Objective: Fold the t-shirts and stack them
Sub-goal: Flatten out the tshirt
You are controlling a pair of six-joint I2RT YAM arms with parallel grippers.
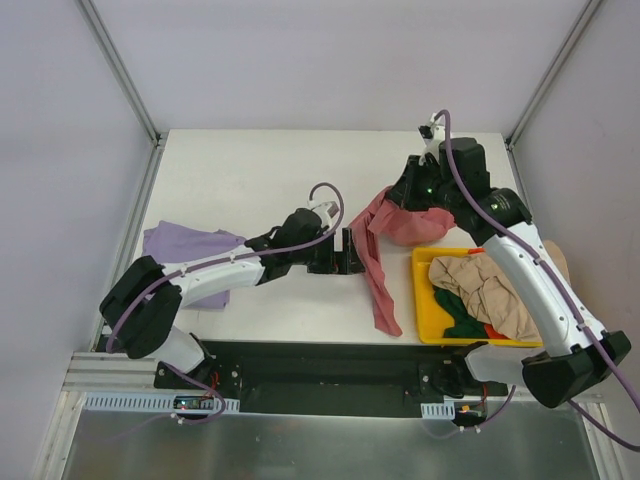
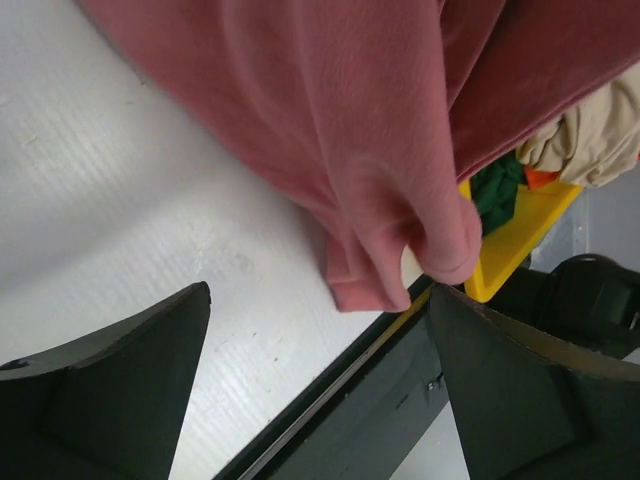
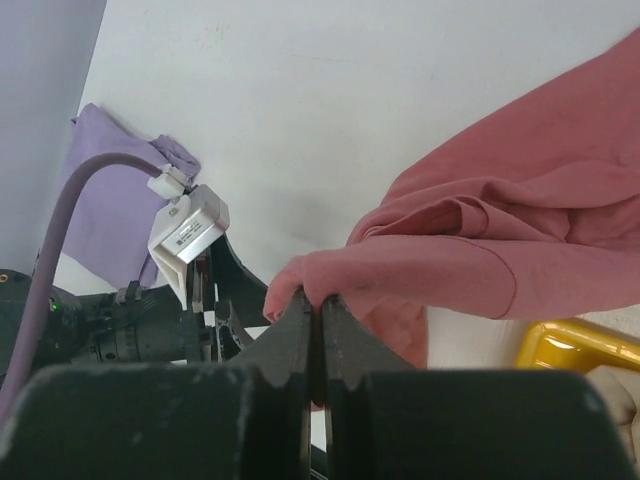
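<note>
My right gripper [image 3: 318, 300] is shut on a bunched edge of the dusty pink t-shirt [image 1: 382, 262] and holds it up over the table's right half. From that raised edge the shirt hangs down in a long strip to the table's front edge. My left gripper [image 1: 346, 252] stands open just left of that strip. In the left wrist view the pink t-shirt [image 2: 350, 130] hangs right in front of the wide jaws, with nothing between them. A lavender t-shirt [image 1: 187, 248] lies crumpled at the table's left. Beige [image 1: 490, 290], green [image 1: 458, 308] and orange-red [image 1: 492, 331] t-shirts fill the bin.
The yellow plastic bin [image 1: 424, 300] stands at the front right, beside the hanging pink strip. The table's dark front edge [image 2: 330, 400] runs well clear of my left gripper. Grey walls with metal posts close in the table on both sides.
</note>
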